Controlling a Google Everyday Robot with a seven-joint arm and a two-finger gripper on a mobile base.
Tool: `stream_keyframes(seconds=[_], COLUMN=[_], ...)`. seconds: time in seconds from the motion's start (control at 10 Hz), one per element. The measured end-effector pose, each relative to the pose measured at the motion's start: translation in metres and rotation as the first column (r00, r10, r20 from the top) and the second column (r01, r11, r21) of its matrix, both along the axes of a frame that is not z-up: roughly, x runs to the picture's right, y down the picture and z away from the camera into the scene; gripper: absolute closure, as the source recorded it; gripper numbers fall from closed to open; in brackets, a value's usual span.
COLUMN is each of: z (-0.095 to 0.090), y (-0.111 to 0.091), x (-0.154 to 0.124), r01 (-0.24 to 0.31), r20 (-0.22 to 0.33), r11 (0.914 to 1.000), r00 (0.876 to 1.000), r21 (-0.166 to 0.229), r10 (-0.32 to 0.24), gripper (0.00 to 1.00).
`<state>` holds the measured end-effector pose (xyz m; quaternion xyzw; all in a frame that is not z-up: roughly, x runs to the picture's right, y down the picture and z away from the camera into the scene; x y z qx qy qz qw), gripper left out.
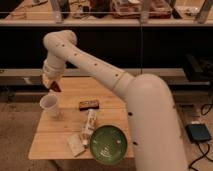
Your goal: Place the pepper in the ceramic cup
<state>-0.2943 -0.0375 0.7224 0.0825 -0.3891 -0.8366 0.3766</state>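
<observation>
My gripper [52, 85] hangs over the left part of the wooden table [112, 95], shut on the small dark red pepper [55, 87], which sticks out at its lower right. The white ceramic cup [49, 106] stands upright near the table's left edge, just below the gripper and slightly to its left. The pepper is held above the cup's rim and does not touch it.
A flat dark bar [89, 104] lies right of the cup. A long white packet [89, 123] and a smaller pale packet [76, 144] lie toward the front. A green patterned bowl [108, 144] sits at the front edge. Shelves stand behind the table.
</observation>
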Motion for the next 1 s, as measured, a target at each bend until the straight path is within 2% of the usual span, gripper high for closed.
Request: stream_keyframes(seconds=[0.2,0.3,0.6,1.0], z=[0.012,0.027,0.052,0.062], y=[0.009,0.016,0.03,0.049], x=[-0.021,-0.026,-0.035,-0.03], r01=[0.063,0.095,0.151,0.209], r20=[-0.013,-0.042,-0.083,-0.072], r11=[0.998,0.9955,0.9885,0.9779], r00=[0.998,0.995,0.985,0.976], r21=[0.005,0.003,0.003,0.008], r10=[-0.063,-0.095,-0.15,-0.208], gripper=[1.0,1.0,0.98,0.59])
